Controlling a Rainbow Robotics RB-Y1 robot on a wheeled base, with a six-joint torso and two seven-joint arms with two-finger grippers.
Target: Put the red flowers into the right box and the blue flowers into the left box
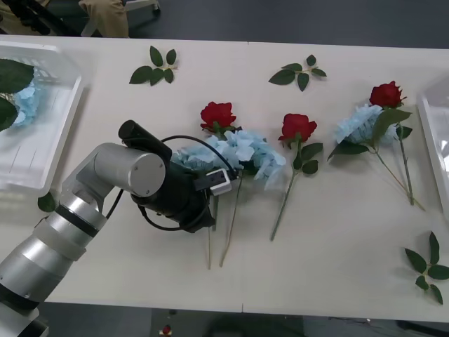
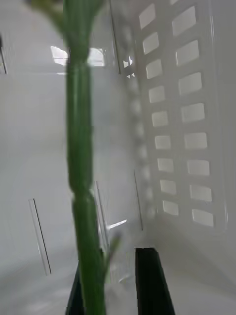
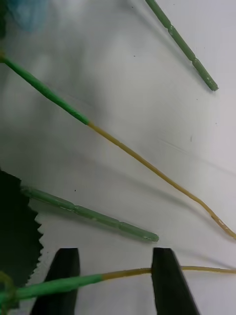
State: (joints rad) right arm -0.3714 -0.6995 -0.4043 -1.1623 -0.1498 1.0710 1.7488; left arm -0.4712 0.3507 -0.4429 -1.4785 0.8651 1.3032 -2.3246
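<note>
Three red flowers (image 1: 218, 114) (image 1: 297, 126) (image 1: 386, 93) lie on the table. One cluster of blue flowers (image 1: 242, 151) lies in the middle, another (image 1: 358, 123) by the right rose. The left box (image 1: 42, 151), ribbed and translucent, holds more blue flowers (image 1: 24, 102). Only the edge of the right box (image 1: 436, 133) shows. My left gripper (image 1: 208, 214) hangs low over the stems below the middle blue cluster. It is open, its fingers (image 3: 164, 275) either side of a thin green-and-yellow stem (image 3: 123, 273). My right gripper (image 2: 115, 258) is open inside a white box with a slotted wall (image 2: 189, 123), a thick green stem (image 2: 81, 162) close by it.
Loose green leaf sprigs lie at the back left (image 1: 156, 68), back middle (image 1: 300, 72) and front right (image 1: 428, 267). Three more stems (image 3: 93, 215) (image 3: 182, 44) lie on the white table (image 1: 337, 253) near my left gripper. The table's front edge runs close below the stem ends.
</note>
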